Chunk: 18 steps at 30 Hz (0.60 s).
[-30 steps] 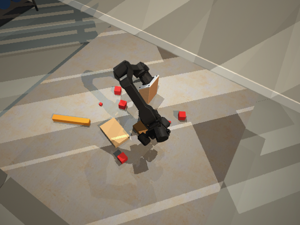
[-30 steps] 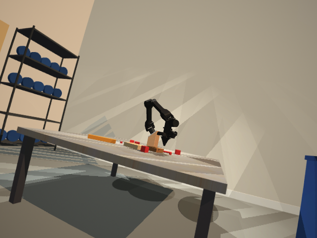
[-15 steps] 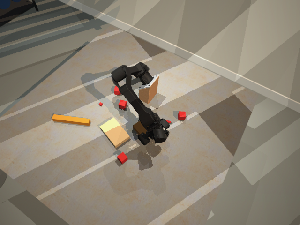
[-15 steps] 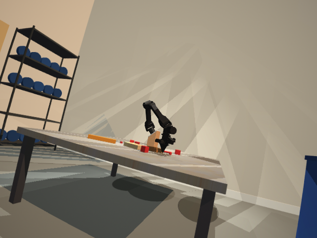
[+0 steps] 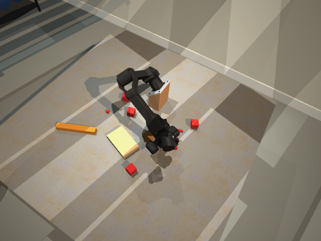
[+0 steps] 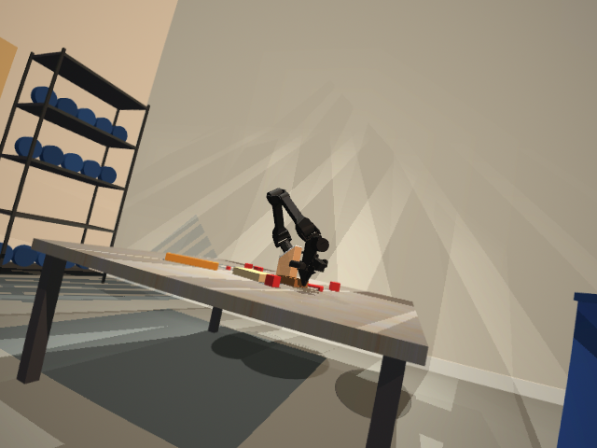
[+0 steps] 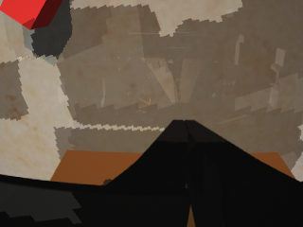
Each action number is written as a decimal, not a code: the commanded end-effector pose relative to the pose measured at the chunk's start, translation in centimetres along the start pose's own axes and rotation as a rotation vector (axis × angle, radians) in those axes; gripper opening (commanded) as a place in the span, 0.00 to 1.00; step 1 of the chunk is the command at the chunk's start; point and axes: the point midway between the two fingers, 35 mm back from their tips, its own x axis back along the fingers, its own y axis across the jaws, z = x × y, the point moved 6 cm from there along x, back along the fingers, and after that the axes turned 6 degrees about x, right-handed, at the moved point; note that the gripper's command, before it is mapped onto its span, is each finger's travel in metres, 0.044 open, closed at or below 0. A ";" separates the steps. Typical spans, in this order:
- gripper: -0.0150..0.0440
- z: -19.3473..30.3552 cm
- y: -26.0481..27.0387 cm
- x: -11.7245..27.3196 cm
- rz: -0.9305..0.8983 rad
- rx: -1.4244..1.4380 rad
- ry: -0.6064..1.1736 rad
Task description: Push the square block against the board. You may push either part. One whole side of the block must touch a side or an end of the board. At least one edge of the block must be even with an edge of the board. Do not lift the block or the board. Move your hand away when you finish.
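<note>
The pale flat board lies flat on the table. The brown square block lies beside it toward the arm, partly hidden by my hand in the top view. A narrow gap seems to separate them; its exact width cannot be told. My gripper is shut with nothing between the fingers. It points down with its tips low, on the block's side next to the one facing the board. Whether the fingers touch the block cannot be told.
A red cube lies near the board's end. Another red cube and a red stick lie beyond my hand. More red cubes lie near the arm's wooden base. An orange bar lies farther off.
</note>
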 end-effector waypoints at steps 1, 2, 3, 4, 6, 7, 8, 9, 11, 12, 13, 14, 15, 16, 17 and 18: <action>0.25 0.8 0.0 -0.1 0.002 0.002 0.006; 0.25 0.9 0.0 -0.1 0.002 0.002 0.006; 0.25 1.1 0.0 -0.1 0.002 0.002 0.006; 0.25 1.3 0.0 -0.1 0.002 0.002 0.006; 0.25 1.6 0.0 -0.1 0.002 0.002 0.006; 0.25 1.7 0.1 -0.1 0.002 0.002 0.006; 0.25 1.9 0.1 -0.1 0.002 0.002 0.006; 0.25 2.1 0.1 -0.1 0.002 0.002 0.006; 0.25 2.4 0.1 -0.1 0.002 0.002 0.007; 0.25 2.5 0.1 -0.1 0.002 0.003 0.007; 0.25 2.7 0.1 -0.1 0.002 0.003 0.007; 0.25 2.9 0.2 -0.1 0.002 0.003 0.007; 0.25 3.0 0.2 -0.1 0.002 0.003 0.007; 0.25 3.2 0.2 -0.1 0.002 0.003 0.007; 0.25 3.4 0.2 -0.1 0.002 0.003 0.007; 0.25 3.5 0.2 -0.1 0.002 0.003 0.007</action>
